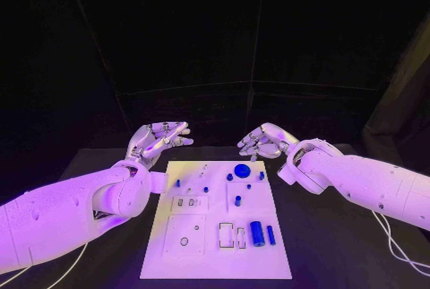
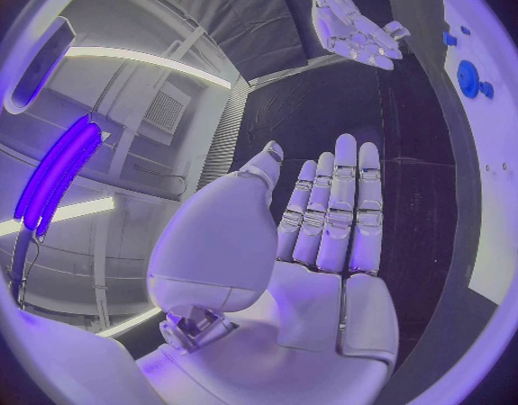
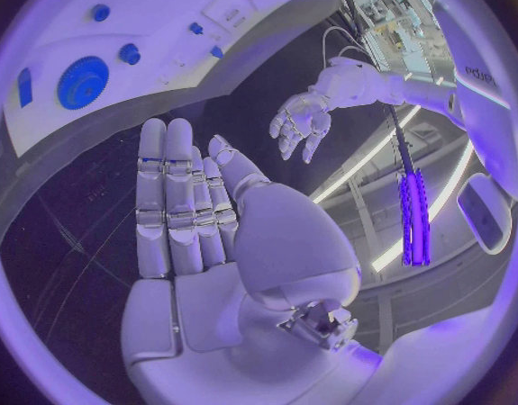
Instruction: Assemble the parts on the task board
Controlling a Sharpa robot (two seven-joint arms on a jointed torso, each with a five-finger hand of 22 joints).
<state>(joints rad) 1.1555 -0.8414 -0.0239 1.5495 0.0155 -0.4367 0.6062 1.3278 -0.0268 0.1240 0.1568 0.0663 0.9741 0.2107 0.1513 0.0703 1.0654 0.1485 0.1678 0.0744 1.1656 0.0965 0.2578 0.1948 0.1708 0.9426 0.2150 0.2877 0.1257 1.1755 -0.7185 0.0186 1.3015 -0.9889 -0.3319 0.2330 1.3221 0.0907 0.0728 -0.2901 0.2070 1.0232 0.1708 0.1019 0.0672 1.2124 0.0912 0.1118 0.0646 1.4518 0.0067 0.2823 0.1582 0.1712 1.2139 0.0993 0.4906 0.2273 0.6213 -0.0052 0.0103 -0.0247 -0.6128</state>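
The white task board (image 1: 215, 252) lies in the middle of the black table. Small blue parts sit on it: a round gear-like disc (image 1: 241, 171) near the far end, a cylinder (image 1: 256, 232) and a thin peg (image 1: 271, 235) near the front right, and several small pegs between. My left hand (image 1: 161, 140) hovers beyond the board's far left corner, fingers together and partly curled, holding nothing. My right hand (image 1: 261, 142) hovers beyond the far right corner, also empty. In the right wrist view my right hand (image 3: 196, 216) has its fingers extended near the disc (image 3: 83, 81); in the left wrist view my left hand (image 2: 326, 225) is partly curled.
Black table surface (image 1: 340, 239) surrounds the board on all sides. White cables (image 1: 394, 245) run along the table at the right, and another cable (image 1: 63, 270) at the left front. Dark curtains stand behind the table.
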